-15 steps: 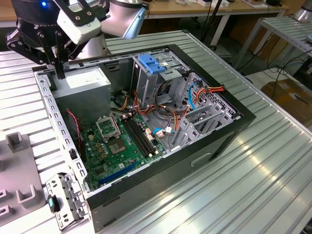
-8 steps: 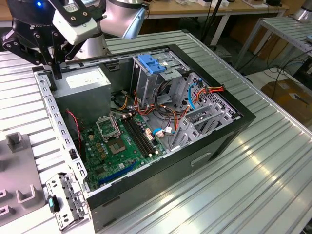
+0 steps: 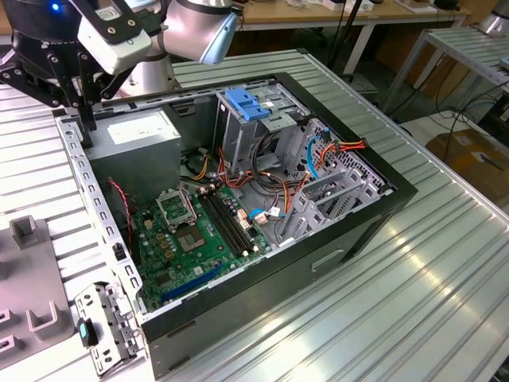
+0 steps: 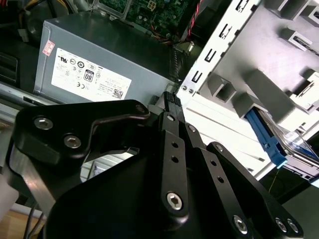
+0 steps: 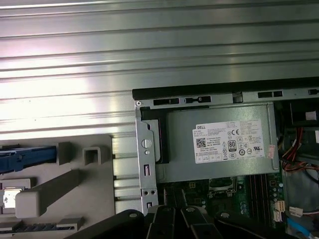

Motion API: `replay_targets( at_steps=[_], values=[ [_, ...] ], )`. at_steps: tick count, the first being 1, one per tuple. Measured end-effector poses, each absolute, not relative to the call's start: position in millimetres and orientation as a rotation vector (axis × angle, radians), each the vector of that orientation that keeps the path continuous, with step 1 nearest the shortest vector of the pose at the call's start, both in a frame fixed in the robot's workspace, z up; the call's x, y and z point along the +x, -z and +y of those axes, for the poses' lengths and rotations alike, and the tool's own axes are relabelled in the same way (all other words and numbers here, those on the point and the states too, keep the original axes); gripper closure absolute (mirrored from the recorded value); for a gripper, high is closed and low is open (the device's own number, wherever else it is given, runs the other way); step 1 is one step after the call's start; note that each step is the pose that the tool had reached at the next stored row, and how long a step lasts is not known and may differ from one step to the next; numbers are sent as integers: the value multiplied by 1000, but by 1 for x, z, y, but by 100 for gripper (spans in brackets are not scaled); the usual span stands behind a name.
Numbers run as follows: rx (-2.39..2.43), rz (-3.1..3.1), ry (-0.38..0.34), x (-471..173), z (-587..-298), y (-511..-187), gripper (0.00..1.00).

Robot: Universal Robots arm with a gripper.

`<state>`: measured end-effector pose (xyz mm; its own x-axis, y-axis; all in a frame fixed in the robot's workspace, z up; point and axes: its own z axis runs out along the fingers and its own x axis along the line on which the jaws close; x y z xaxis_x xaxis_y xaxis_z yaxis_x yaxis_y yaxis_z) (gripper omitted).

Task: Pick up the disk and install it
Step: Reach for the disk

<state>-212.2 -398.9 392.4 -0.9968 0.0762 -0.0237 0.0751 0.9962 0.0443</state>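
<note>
- Second wrist view: claw (image 4: 171, 99) pressed together, empty, above computer case rim (image 4: 209, 55) beside power supply (image 4: 99, 64).
- Risk: claw could snag that rim; disk (image 4: 291, 149) lies apart, ungrasped.

exterior view: high, oblique over computer case (image 3: 238, 314) | both wrist views: close, probably downward | all share power supply (image 3: 139, 135) (image 4: 99, 64) (image 5: 219, 144)

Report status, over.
Gripper jaws shut, empty, above case edge beside power supply. Disk in grey fixture outside case, untouched.
</note>
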Motion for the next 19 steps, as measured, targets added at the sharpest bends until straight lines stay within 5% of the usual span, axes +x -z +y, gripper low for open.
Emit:
replay_targets(
  at_steps=[19],
  values=[
    [118, 3113, -68, -224, -399, -392, 89]
  ],
)
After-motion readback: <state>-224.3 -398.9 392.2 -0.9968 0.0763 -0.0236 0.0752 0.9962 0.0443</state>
